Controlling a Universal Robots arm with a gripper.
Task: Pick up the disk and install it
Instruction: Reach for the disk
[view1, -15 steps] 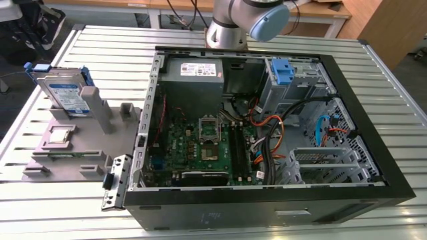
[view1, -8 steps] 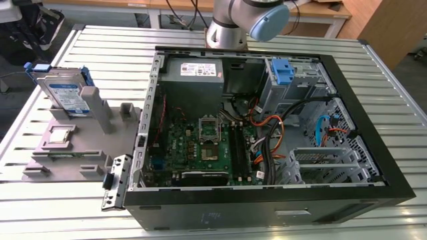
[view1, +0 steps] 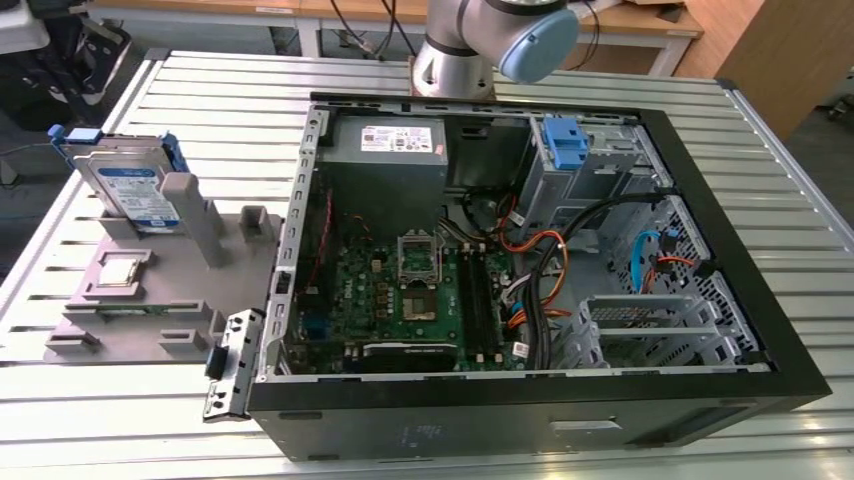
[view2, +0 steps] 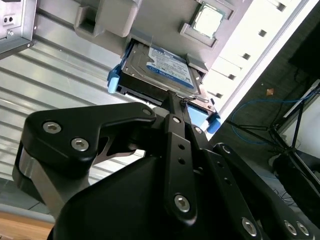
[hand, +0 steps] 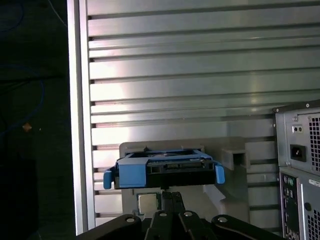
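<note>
The disk (view1: 134, 185) is a silver-grey drive with a white-and-blue label in a bright blue carrier. It stands tilted in a slot of the grey fixture (view1: 147, 300) at the exterior view's left. In both wrist views my gripper (view2: 176, 100) (hand: 167, 192) hangs well above the disk (view2: 160, 67) (hand: 162, 172), with its black fingers drawn together and pointing at it. The fingers are shut on nothing and are apart from the disk.
An open computer case (view1: 534, 405) lies on the slatted metal table (view1: 747, 440), with the motherboard, cables and a metal drive bay (view1: 607, 165) carrying an upright blue bracket (view1: 563, 140). A processor chip (view1: 120, 270) rests on the fixture. The arm's base (view1: 454, 60) stands behind the case.
</note>
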